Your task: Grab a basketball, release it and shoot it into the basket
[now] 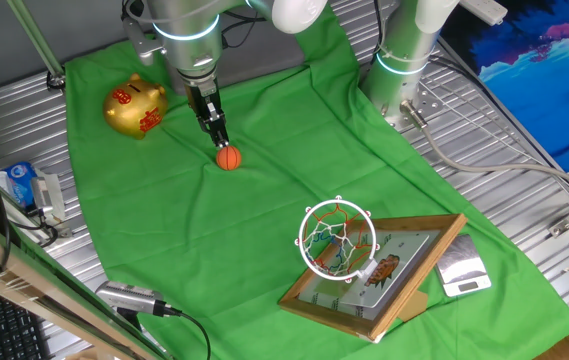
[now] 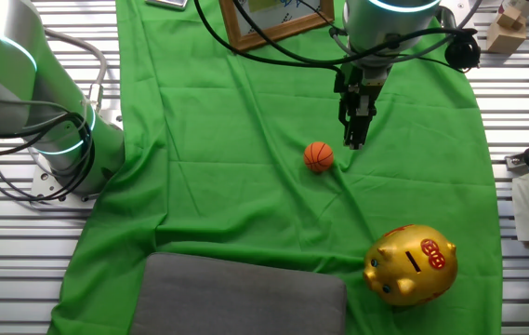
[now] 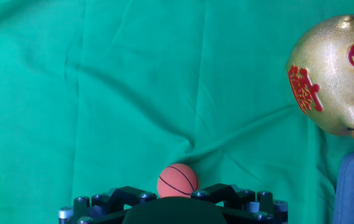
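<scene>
The green cloth covered the tabletop, with the basket well apart from the gold piggy bank. The end effector hung well above and a little to one side of the basketball, which lay free on the cloth. Its fingers were open. To grasp well, it should descend centred over the ball, because a round ball rolls away easily.
</scene>
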Tool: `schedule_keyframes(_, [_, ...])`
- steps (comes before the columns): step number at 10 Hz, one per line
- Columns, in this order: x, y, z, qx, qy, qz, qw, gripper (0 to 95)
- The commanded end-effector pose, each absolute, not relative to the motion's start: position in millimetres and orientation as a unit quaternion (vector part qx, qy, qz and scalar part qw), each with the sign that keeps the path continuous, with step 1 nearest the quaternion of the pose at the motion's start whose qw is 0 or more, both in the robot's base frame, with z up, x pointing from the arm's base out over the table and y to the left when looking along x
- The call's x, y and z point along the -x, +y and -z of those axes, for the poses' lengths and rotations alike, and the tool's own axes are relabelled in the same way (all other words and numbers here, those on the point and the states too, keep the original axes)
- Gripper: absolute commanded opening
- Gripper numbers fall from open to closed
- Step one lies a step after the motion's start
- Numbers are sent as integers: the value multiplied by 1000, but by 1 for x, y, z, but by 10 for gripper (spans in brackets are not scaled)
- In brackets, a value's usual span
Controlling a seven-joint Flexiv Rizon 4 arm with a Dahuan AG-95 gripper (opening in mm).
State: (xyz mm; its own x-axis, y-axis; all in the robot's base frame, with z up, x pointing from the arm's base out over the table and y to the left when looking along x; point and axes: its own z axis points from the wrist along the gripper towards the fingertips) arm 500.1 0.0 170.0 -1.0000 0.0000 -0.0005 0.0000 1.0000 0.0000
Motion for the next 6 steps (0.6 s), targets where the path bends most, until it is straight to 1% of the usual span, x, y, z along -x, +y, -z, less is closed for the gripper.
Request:
schedule_keyframes(1, [-500,0,-170,16,1000,-6,2,0])
schedule_keyframes(6, [-500,0,-170,16,1000,-6,2,0])
